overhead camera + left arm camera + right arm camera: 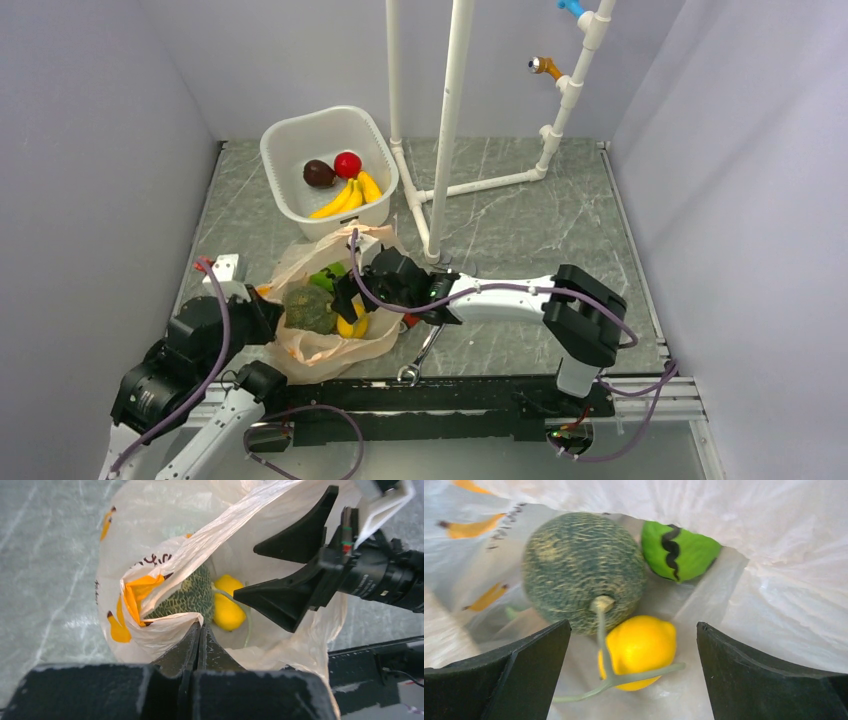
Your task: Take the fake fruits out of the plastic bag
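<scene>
The plastic bag [330, 345] lies open at the front left of the table. Inside it are the dark-green squash piece [579, 565], the green striped ball [679, 550] and the yellow-orange ball [641, 647]. The squash's pale stem crosses in front of the yellow ball. My right gripper [634, 630] is open inside the bag's mouth, its fingers on either side of the yellow ball and apart from it. My left gripper [201, 627] is shut on the bag's rim [165, 520] at the near left side. The banana bunch [345, 198] lies in the tub.
The white tub [285, 140] stands behind the bag and also holds a red ball [347, 163] and a maroon fruit [319, 173]. A white pipe frame [445, 120] rises at the back centre. A small metal tool [418, 362] lies near the front edge.
</scene>
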`<state>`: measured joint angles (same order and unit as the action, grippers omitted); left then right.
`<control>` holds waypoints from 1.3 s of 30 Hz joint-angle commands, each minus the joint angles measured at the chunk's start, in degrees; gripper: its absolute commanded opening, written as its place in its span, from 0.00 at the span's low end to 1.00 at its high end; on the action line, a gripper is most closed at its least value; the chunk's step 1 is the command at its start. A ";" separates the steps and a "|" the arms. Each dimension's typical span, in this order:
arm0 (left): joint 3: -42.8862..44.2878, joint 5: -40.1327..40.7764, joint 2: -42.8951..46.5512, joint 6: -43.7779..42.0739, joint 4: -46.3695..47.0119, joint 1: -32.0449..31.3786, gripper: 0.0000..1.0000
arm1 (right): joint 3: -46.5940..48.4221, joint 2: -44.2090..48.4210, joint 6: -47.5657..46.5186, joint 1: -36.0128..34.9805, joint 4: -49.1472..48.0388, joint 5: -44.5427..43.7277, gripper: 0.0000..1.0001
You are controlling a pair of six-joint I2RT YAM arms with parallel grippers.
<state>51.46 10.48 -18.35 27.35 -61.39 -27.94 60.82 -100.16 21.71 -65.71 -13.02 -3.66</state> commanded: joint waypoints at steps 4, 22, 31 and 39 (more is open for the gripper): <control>0.27 -7.89 0.78 7.98 -6.28 0.18 0.11 | 0.01 11.25 -3.05 -0.60 1.58 9.63 0.99; 11.80 -2.51 -6.73 13.04 -11.75 0.16 0.94 | -3.27 20.77 16.74 -1.10 8.33 34.42 0.99; 25.28 -1.31 -4.60 19.14 -16.68 0.17 0.94 | -6.65 35.36 39.56 -2.22 22.39 12.33 1.00; 23.51 7.35 -9.57 29.86 -28.33 0.17 0.93 | -14.11 44.08 61.05 -2.23 38.97 -1.58 1.00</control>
<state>79.53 13.41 -23.53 50.09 -83.13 -27.94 52.18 -59.66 68.25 -67.90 16.75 4.38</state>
